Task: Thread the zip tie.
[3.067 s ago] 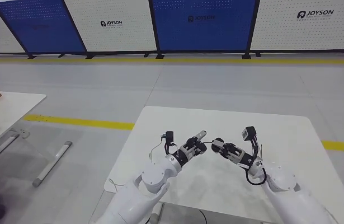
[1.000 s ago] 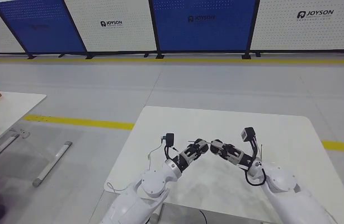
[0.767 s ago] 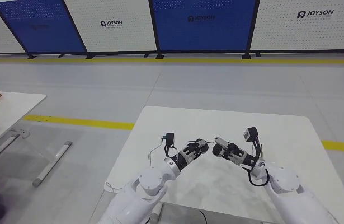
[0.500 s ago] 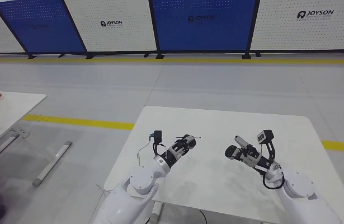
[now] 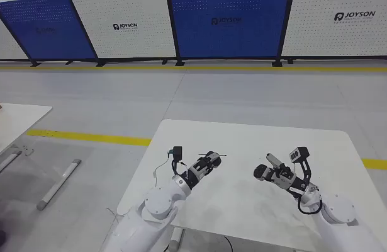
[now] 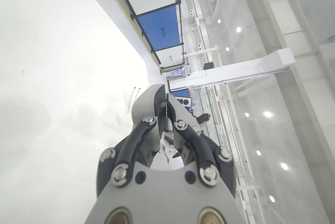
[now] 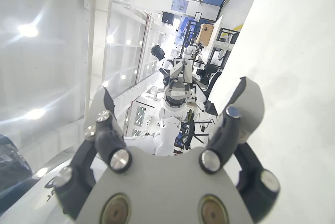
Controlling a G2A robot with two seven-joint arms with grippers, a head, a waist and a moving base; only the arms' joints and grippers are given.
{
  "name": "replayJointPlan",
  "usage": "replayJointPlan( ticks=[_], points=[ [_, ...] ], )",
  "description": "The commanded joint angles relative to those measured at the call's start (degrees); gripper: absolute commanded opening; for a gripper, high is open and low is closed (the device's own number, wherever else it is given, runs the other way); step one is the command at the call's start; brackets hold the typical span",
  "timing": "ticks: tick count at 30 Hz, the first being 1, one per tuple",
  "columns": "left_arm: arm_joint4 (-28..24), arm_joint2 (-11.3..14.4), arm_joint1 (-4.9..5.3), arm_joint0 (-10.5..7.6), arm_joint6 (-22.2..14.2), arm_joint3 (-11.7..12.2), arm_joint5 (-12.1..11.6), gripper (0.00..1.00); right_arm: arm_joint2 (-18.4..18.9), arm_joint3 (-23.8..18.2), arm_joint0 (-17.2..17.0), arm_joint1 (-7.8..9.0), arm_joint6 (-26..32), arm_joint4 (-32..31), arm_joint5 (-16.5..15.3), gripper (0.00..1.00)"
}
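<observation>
The zip tie [image 5: 218,154] is held in the left gripper [image 6: 165,96], clamped tight on it. Its thin length is seen pointing across at the right gripper [image 7: 172,94], spread wide and empty, well apart over the table [image 5: 243,135] — that gap has widened.

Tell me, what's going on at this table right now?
The robot's left gripper is shut on a thin black zip tie, holding it above the white table. The right gripper is open and empty, well apart from the left one. Whether the tie is already threaded is too small to tell.
</observation>
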Motion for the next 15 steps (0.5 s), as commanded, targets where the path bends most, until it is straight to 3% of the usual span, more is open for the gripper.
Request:
replayJointPlan(
  ticks=[1, 5, 8, 12, 14, 15],
  points=[
    [-2.66, -3.23, 0.5, 1.99, -3.17, -4.97, -2.07, 0.0, 0.0, 0.0, 0.0, 0.0, 0.0, 0.0, 0.0, 1.0],
    [-5.07, -8.46, 1.35, 8.21, -7.49, -14.59, -7.19, 0.0, 0.0, 0.0, 0.0, 0.0, 0.0, 0.0, 0.0, 1.0],
    [-6.09, -11.32, 1.69, 12.4, -8.75, -19.2, -10.44, 0.0, 0.0, 0.0, 0.0, 0.0, 0.0, 0.0, 0.0, 1.0],
    [-5.39, -13.4, 1.97, 15.67, -9.57, -21.46, -11.7, 0.0, 0.0, 0.0, 0.0, 0.0, 0.0, 0.0, 0.0, 1.0],
    [-3.76, -13.65, 2.05, 16.11, -9.23, -21.32, -10.38, 0.0, 0.0, 0.0, 0.0, 0.0, 0.0, 0.0, 0.0, 1.0],
    [-1.94, -13.38, 2.12, 15.92, -9.16, -20.79, -8.33, 0.0, 0.0, 0.0, 0.0, 0.0, 0.0, 0.0, 0.0, 1.0]
  ],
)
